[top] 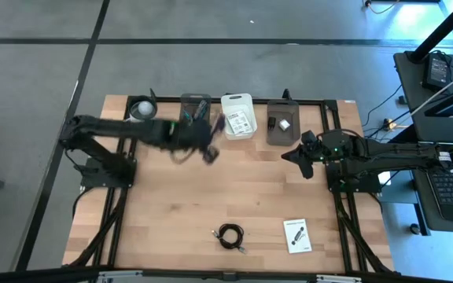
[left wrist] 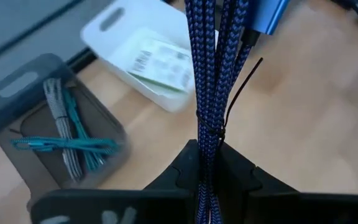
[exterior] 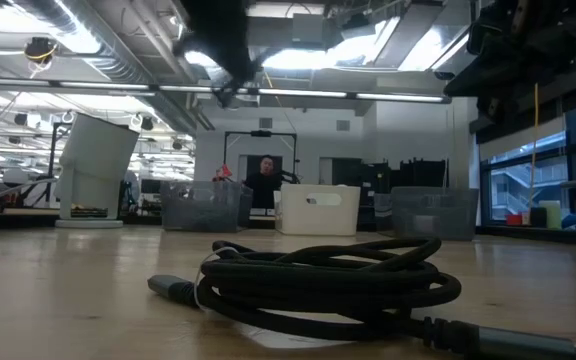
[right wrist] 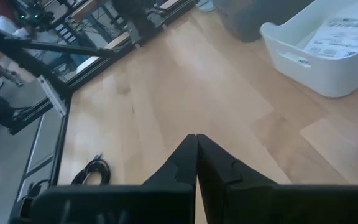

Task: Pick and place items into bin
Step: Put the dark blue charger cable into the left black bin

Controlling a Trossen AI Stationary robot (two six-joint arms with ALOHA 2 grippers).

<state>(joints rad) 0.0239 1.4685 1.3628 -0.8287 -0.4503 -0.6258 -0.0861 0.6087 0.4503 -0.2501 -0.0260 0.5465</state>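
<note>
My left gripper (left wrist: 209, 163) is shut on a bundle of blue-purple braided cable (left wrist: 211, 68) bound with a thin black tie. It hangs in the air near the far bins (top: 213, 143). Below it are a grey bin (left wrist: 61, 140) holding teal and grey cables and a white bin (left wrist: 148, 59) holding a printed card. My right gripper (right wrist: 196, 152) is shut on nothing and hovers near the right grey bin (top: 283, 124). A coiled black cable (top: 230, 236) and a white printed card (top: 297, 234) lie flat near the table's near edge. My left gripper pinches the braided bundle between its two fingers, just behind the black tie (left wrist: 215, 132), with several strands in the hold. The bundle runs out along the fingers, not across them. It is lifted clear of the table, and its blue plug end (left wrist: 267, 15) points away from the gripper.
Three bins stand in a row along the far edge, with a round translucent tub (top: 141, 108) to their left. The black frame rails (top: 321, 102) border the table. Bare wood lies between the bins and the coiled cable (exterior: 328, 280). A person (exterior: 266, 180) sits far behind the table.
</note>
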